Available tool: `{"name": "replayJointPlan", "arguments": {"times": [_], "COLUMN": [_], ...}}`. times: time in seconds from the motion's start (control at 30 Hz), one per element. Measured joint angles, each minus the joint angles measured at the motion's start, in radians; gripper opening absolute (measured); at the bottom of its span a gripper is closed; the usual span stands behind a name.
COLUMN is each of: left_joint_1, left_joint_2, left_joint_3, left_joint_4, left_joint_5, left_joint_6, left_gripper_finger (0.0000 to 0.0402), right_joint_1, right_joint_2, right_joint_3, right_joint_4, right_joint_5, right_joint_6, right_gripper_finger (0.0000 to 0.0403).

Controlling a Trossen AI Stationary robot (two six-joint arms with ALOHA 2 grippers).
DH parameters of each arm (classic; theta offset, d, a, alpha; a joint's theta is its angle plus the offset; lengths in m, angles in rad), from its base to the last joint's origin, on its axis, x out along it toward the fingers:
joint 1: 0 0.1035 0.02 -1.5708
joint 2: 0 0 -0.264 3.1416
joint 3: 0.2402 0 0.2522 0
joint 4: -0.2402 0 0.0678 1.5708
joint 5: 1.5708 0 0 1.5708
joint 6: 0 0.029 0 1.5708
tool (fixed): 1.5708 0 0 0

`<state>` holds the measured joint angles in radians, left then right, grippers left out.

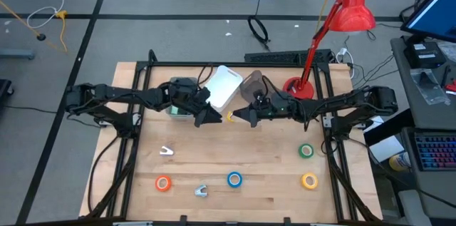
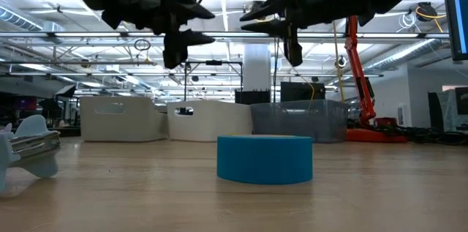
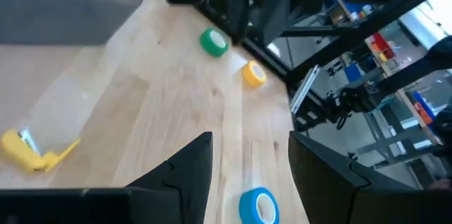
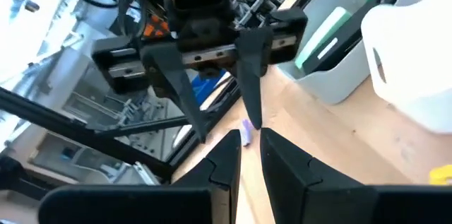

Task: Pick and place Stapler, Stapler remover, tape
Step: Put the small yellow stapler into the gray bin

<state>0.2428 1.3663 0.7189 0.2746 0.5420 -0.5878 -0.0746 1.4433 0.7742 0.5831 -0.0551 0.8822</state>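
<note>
Near the front edge lay the orange tape [image 1: 163, 182], blue tape [image 1: 234, 179] and yellow tape [image 1: 309, 180]. Farther back, the left gripper [image 1: 214, 118] hung half open and empty, facing the right gripper [image 1: 237, 116], open just a crack.

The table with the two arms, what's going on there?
Both arms hover above the middle of the table, tips facing each other. The left gripper is open, and neither it nor the right gripper holds anything. The orange tape, blue tape, yellow tape and green tape lie untouched.
</note>
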Motion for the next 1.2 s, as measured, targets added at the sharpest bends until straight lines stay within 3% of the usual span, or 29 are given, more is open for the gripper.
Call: {"name": "replayJointPlan", "arguments": {"times": [0.23,0.37,0.5,0.67,0.87,1.2], "left_joint_1": [0.0,0.0,0.0,-0.001,-0.01,-0.008], "left_joint_2": [-0.065,-0.121,-0.207,-0.332,-0.471,-0.659], "left_joint_3": [-0.002,-0.002,-0.002,-0.002,-0.002,-0.033], "left_joint_4": [-0.087,-0.102,-0.108,-0.194,-0.271,-0.367], "left_joint_5": [0.007,0.002,-0.084,-0.205,-0.238,-0.318], "left_joint_6": [0.01,0.052,0.095,0.155,0.253,0.297], "left_gripper_finger": [0.0186,0.0186,0.0186,0.0186,0.0186,0.0186], "right_joint_1": [-0.003,-0.004,0.004,0.013,0.013,-0.005], "right_joint_2": [0.0,0.0,0.0,0.0,0.0,0.033], "right_joint_3": [0.0,0.0,0.001,0.079,0.182,0.2], "right_joint_4": [0.019,0.018,0.01,-0.178,-0.444,-0.501], "right_joint_5": [-0.004,-0.083,-0.106,-0.104,-0.09,0.003], "right_joint_6": [-0.183,-0.348,-0.431,-0.561,-0.76,-0.881], "right_gripper_finger": [0.0047,0.0047,0.0053,0.009,0.0149,0.021]}}
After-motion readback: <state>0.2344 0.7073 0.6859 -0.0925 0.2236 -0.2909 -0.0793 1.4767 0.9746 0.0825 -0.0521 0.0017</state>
